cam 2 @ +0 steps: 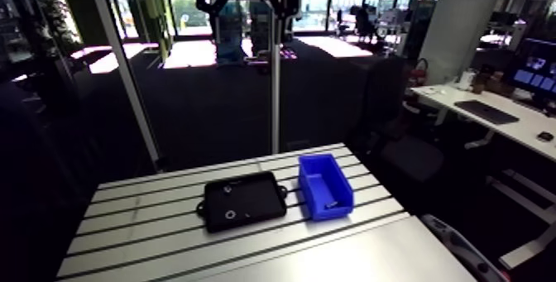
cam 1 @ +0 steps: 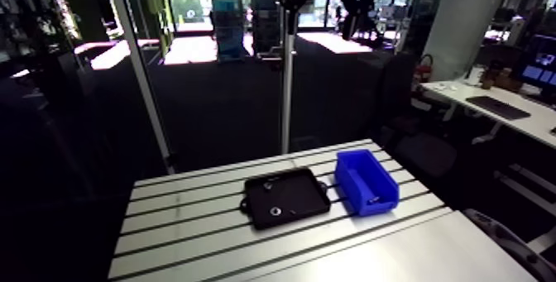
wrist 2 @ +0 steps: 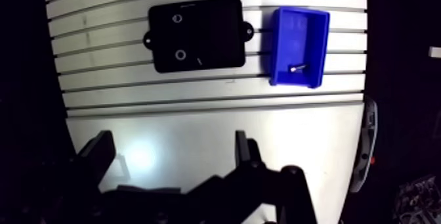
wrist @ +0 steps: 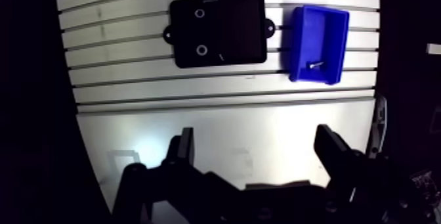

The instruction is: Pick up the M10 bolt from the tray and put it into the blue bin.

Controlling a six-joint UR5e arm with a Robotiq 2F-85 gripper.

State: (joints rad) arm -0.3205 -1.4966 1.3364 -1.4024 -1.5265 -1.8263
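While your two-finger gripper [wrist: 256, 134] hangs high above the slotted aluminium table [wrist: 118, 82], you can see its jaws spread wide with nothing between them. Look into the blue plastic open-topped bin [wrist: 296, 43]: the small silvery M10 bolt [wrist: 315, 63] lies on its floor, at the end nearer the gripper. Just beside the bin sits the black rectangular tray [wrist: 239, 23], carrying two small ring-shaped parts [wrist: 199, 14] and one pale sliver [wrist: 221, 57] you cannot identify.

Black hand [wrist: 256, 141]; two dark, angular fingers [wrist: 186, 146]
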